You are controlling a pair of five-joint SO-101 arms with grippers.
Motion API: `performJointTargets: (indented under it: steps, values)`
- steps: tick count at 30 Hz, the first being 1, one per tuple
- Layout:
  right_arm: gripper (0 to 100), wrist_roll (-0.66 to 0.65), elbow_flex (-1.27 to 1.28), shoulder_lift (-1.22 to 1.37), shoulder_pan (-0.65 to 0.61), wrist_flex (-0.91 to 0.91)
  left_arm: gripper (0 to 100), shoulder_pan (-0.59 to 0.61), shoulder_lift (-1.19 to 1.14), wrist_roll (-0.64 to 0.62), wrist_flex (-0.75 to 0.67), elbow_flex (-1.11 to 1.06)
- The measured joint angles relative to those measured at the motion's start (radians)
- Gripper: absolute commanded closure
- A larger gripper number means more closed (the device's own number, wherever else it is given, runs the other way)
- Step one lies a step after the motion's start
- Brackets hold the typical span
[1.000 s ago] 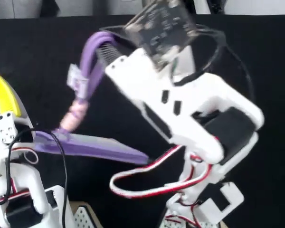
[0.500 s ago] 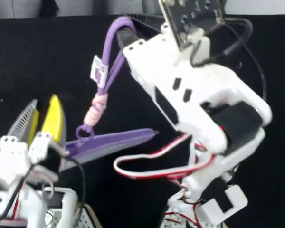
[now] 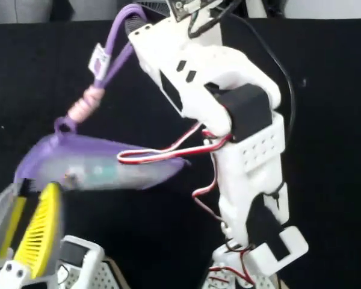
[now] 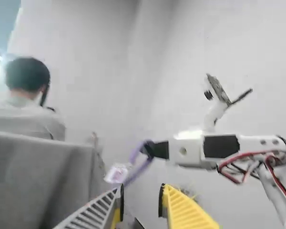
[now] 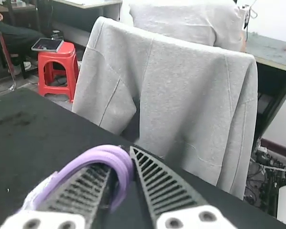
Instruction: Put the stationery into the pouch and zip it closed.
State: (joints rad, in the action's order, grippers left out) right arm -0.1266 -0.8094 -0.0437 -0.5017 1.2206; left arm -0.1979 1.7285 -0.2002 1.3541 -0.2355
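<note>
Right gripper [image 5: 126,157], clamped on the purple strap [image 5: 86,164], stands about as high as before; the pouch [image 3: 96,165] hanging from it is beyond the left gripper [image 3: 18,211], whose fingers [image 3: 39,235] stand apart; it is lilac, flat, tilted above the table [image 3: 325,90].

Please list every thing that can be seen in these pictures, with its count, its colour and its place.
pouch: one, purple, hanging from its strap over the table
strap: one, purple, with a pink knot and a white tag, clamped in the right hand
table: one, black, under both arms
jacket: one, grey, draped beyond the table
stool: one, red, on the floor beyond the table
right hand: one, black, shut on the strap, raised
left hand: one, yellow and grey, open, near the pouch
</note>
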Motion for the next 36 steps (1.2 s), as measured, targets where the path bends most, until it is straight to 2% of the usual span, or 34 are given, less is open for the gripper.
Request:
performJointTargets:
  steps: [4,6,10,18,22,28,36]
  values:
    - [98.8,-0.002,0.0,0.0,0.0,-0.005,85,-0.241,0.0,0.0,0.044,-0.091]
    - [98.8,-0.002,0.0,0.0,0.0,-0.005,85,-0.279,0.0,0.011,0.043,-0.157]
    - [98.8,-0.002,0.0,0.002,0.014,-0.002,85,-0.226,0.0,0.054,0.02,-0.288]
    - [98.8,0.002,-0.066,0.002,0.037,0.091,85,0.025,-0.002,0.071,-0.034,-0.382]
    - [98.8,0.002,-0.091,0.002,0.037,0.104,85,0.104,-0.002,0.163,-0.1,-0.45]
    - [98.8,0.002,-0.091,0.002,0.037,0.106,85,0.132,-0.002,0.259,-0.167,-0.568]
    - [98.8,0.002,-0.091,0.002,0.035,0.112,85,0.112,-0.003,0.362,-0.215,-0.601]
